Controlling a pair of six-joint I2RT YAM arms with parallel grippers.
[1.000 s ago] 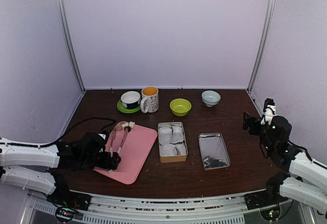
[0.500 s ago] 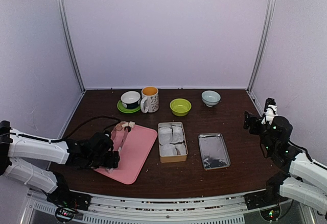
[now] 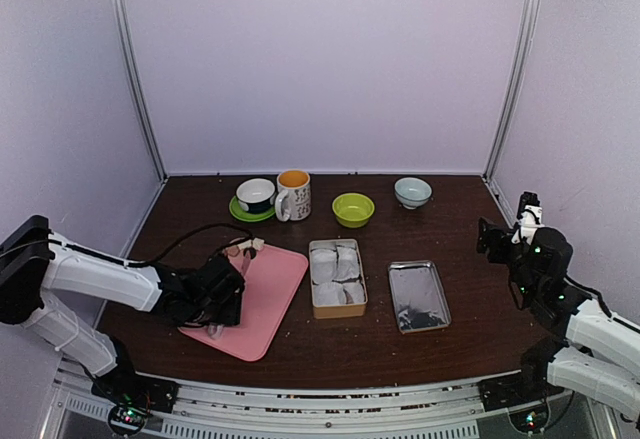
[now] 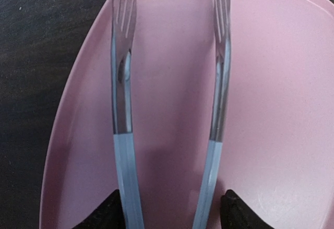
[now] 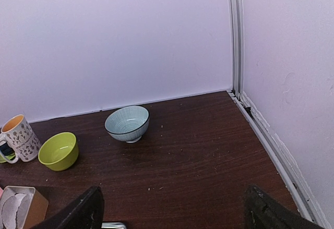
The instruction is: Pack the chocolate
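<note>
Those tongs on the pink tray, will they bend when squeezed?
Likely springy: the tongs are two thin arms standing apart, so a squeeze likely closes them. Their glossy surface may slip. Flat on the tray, they hardly roll.

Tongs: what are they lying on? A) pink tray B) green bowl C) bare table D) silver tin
A: in the left wrist view, both arms of the tongs lie flat on the pink tray.
</note>
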